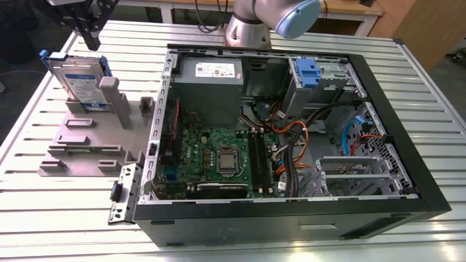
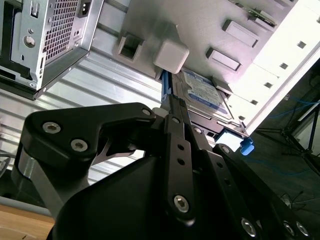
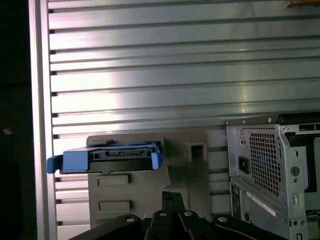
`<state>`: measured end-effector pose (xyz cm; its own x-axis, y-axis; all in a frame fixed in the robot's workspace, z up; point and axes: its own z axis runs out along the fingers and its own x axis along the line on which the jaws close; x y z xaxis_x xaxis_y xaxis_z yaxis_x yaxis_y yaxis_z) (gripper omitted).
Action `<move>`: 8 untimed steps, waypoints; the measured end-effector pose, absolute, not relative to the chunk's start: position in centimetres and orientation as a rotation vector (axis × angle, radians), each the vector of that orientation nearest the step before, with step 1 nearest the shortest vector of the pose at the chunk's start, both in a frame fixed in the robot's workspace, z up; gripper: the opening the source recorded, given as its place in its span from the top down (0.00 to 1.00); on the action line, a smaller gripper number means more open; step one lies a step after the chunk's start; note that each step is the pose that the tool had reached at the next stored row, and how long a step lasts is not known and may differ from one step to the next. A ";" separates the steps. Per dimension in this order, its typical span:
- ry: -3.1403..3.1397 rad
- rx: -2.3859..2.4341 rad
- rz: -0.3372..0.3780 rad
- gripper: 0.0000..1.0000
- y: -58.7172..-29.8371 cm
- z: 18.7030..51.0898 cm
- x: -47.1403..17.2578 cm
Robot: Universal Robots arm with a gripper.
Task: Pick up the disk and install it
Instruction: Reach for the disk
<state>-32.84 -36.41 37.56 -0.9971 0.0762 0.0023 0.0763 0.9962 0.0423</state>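
Black jaws together and empty, above the disk [image 1: 76, 82], white-and-blue label unreadable, upright in grey holder [image 1: 82, 137].

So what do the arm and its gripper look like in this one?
In the exterior view the arm is a silver-grey metal tube ending in a rounded joint with a light blue cap. In the second wrist view the gripper is matte black, built of angular linked bars pinned with round silver screws.
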 end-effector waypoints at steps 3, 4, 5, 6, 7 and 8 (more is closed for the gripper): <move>-3.138 -0.120 -0.067 0.89 -36.4 37.5 -33.1; -3.138 -0.120 -0.067 0.89 -36.4 37.5 -33.2; -3.138 -0.120 -0.067 0.89 -36.4 37.5 -33.2; -3.138 -0.120 -0.067 0.89 -36.4 37.5 -33.3; -3.138 -0.120 -0.067 0.89 -36.4 37.5 -33.4; -3.138 -0.120 -0.067 0.89 -36.4 37.5 -33.5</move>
